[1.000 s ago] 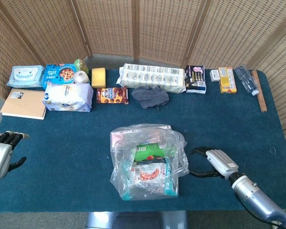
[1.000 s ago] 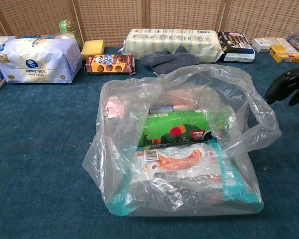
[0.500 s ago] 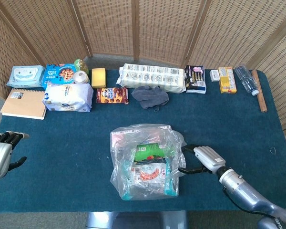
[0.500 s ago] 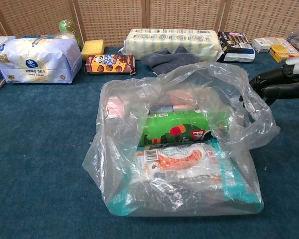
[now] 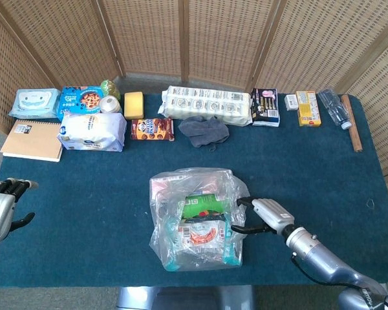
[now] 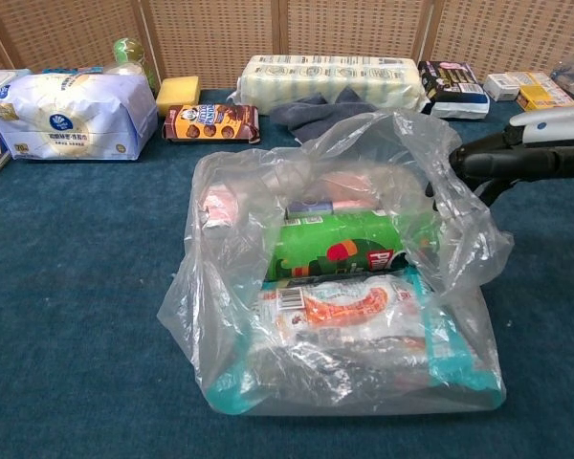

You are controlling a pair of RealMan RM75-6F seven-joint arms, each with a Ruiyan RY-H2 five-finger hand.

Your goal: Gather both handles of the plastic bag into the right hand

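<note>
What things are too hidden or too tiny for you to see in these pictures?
- Right hand: in the chest view the crinkly plastic bag partly covers its fingertips, but the head view shows them open, not holding a handle.
- Left hand: the head view's left edge cuts it off; the chest view misses it.
- Pink packet at the back of the bag: blurred by plastic.
- Small boxes at the far end: writing too small.

I see the clear, crinkled plastic bag sitting upright on the blue cloth, mouth open and sagging, stuffed with a green packet, a pink one and a teal-edged pack. Its right handle loop stands just at my right hand's dark fingertips, film bunched against them. The left handle droops well away from those fingers.
</note>
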